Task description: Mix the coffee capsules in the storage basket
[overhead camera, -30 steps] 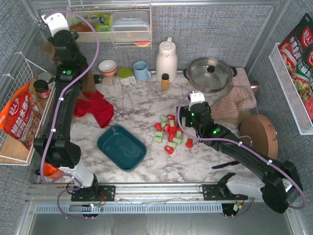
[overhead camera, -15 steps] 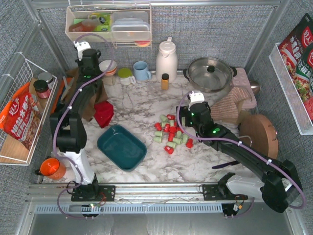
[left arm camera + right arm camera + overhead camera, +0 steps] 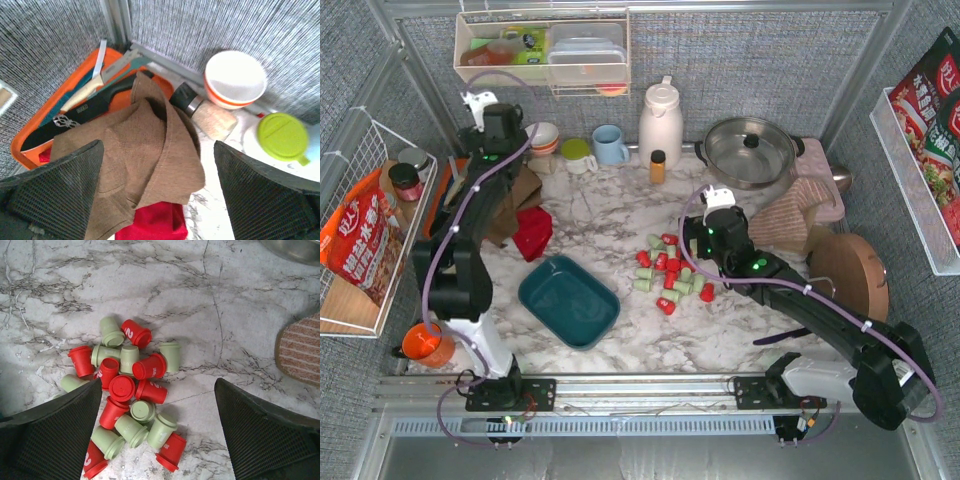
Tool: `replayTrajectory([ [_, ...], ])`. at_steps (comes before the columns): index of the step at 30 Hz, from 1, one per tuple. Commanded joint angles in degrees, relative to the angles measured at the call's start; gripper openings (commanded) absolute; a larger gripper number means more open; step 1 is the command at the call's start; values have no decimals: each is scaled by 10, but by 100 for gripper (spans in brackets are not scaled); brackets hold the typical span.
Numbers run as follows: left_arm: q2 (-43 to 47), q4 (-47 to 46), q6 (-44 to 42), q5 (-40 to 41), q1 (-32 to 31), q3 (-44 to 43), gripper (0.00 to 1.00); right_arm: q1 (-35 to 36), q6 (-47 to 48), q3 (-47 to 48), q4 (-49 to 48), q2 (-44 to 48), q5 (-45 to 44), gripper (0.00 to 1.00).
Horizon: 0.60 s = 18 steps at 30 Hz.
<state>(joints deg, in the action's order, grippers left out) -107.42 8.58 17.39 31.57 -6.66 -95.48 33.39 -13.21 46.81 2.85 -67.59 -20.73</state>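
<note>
The coffee capsules (image 3: 670, 272), red and pale green, lie in a loose heap on the marble right of centre, and the right wrist view shows the coffee capsules (image 3: 131, 400) tipped on their sides. Left of them the dark teal storage basket (image 3: 568, 300) stands empty. My right gripper (image 3: 700, 248) hangs open just right of the heap; in its own view the right gripper (image 3: 160, 440) has the near capsules between its wide fingers, touching none. My left gripper (image 3: 505, 150) is at the back left, open above a brown cloth (image 3: 135, 150), and the left gripper (image 3: 160, 200) holds nothing.
A red cloth (image 3: 532, 230) lies under the brown one. An orange tray (image 3: 35, 135) with a knife sits at the back left, next to a white bowl (image 3: 235, 77) and a green lid (image 3: 281, 137). Blue mug (image 3: 610, 145), white jug (image 3: 660, 120), steel pot (image 3: 750, 150) and wooden board (image 3: 850, 275) line the back and right.
My left arm has swung from the far back-left corner in over the cloths, its elbow folding down. The right arm has barely shifted. Capsules and basket lie as before.
</note>
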Motion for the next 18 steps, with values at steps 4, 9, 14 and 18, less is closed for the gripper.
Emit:
replayTrajectory([
  [4, 122, 106, 23, -105, -20, 66, 99, 1, -5, 10, 0, -2, 4, 99],
  [9, 229, 149, 38, -158, -57, 208, 94, 1, -5, 9, -3, -3, 6, 99],
  [14, 339, 127, 113, -240, -64, 360, 81, 1, -2, 11, -3, -9, 4, 99],
  [18, 414, 124, 142, -264, -69, 450, 79, 1, -1, 10, -4, -11, 2, 99],
])
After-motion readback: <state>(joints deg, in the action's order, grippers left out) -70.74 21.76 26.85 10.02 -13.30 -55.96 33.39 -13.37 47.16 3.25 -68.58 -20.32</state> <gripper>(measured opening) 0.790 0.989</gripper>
